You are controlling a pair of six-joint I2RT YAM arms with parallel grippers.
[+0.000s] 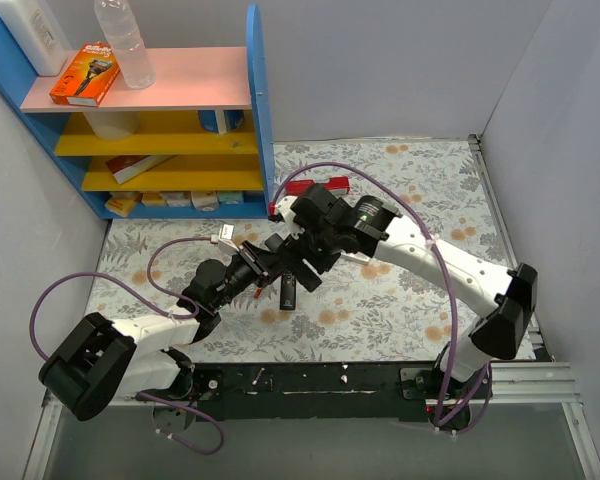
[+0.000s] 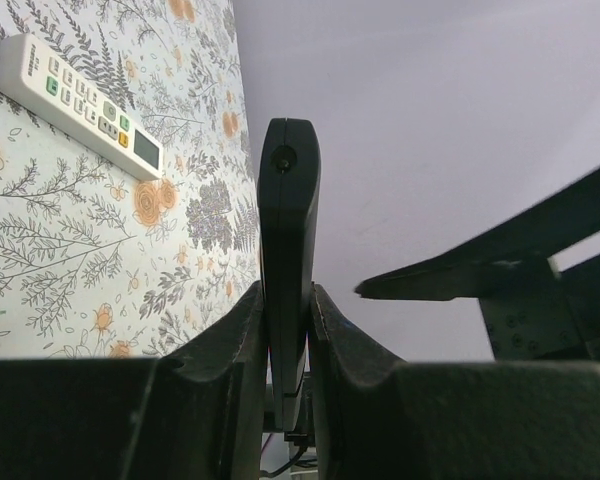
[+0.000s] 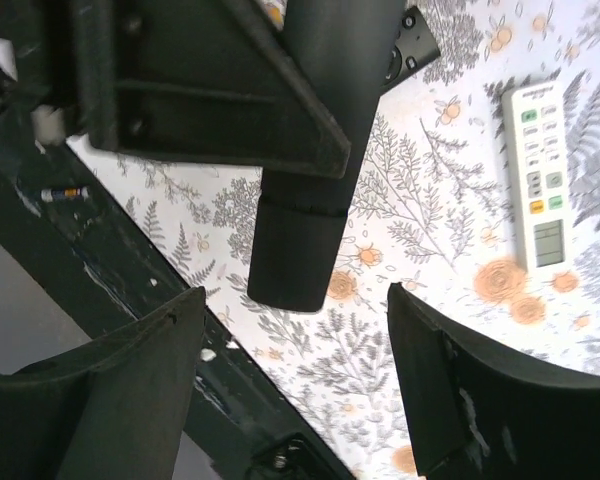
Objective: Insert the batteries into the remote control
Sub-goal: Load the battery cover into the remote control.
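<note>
Pinching the remote control [image 2: 288,230] flat in the left gripper [image 2: 288,295], long axis crosswise to the fingers, far end just ahead of the spread right gripper [image 3: 295,300] (nothing in it).

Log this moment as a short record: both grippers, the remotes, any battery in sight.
left gripper: shut on the black remote, held flat above the table
right gripper: open, at the black remote's free end, not touching it
white remote: flat on the table, buttons up
battery: one, lying on the black base plate
</note>
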